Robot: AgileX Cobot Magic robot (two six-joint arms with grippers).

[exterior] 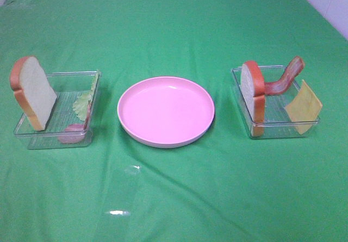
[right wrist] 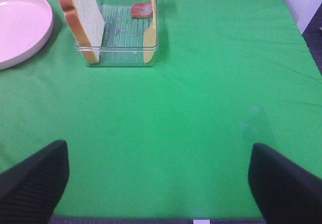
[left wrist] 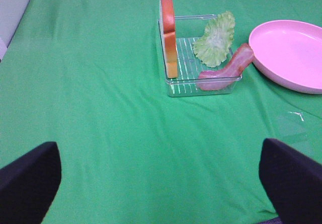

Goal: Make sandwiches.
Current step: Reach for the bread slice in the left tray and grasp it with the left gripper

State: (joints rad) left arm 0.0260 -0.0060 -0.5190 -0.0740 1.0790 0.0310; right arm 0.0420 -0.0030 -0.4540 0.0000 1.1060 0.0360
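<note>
The sandwiches are not yet stacked; their parts are divided between two clear trays on the worktop (exterior: 174,198), which is covered with a green cloth.

In the left tray (exterior: 38,136), a left bread slice (exterior: 32,92) is stood on edge and tilted along the side farthest from the pink plate (exterior: 163,143). A lettuce leaf (exterior: 84,103) is propped against the wall nearest the plate. A left bacon strip (exterior: 70,133) is laid at the front corner on that same side, and in the left wrist view its end is seen raised over the rim towards the plate.

In the right tray (exterior: 272,133), a right bread slice (exterior: 253,90) is stood on edge along the side nearest the plate. A curved right bacon strip (exterior: 285,76) is seen rising behind it, above the far rim. A cheese square (exterior: 303,109) is leaned on the outer wall, with its upper part past the rim.

The plate is set between the two trays, just beside each; it touches neither of them.

The left gripper (left wrist: 158,146) is held well back from the left tray above bare cloth, with its dark fingers (left wrist: 27,181) spread wide and nothing between them. The right gripper (right wrist: 157,147) is held likewise back from the right tray, with its fingers (right wrist: 287,181) spread wide and nothing pinched.
</note>
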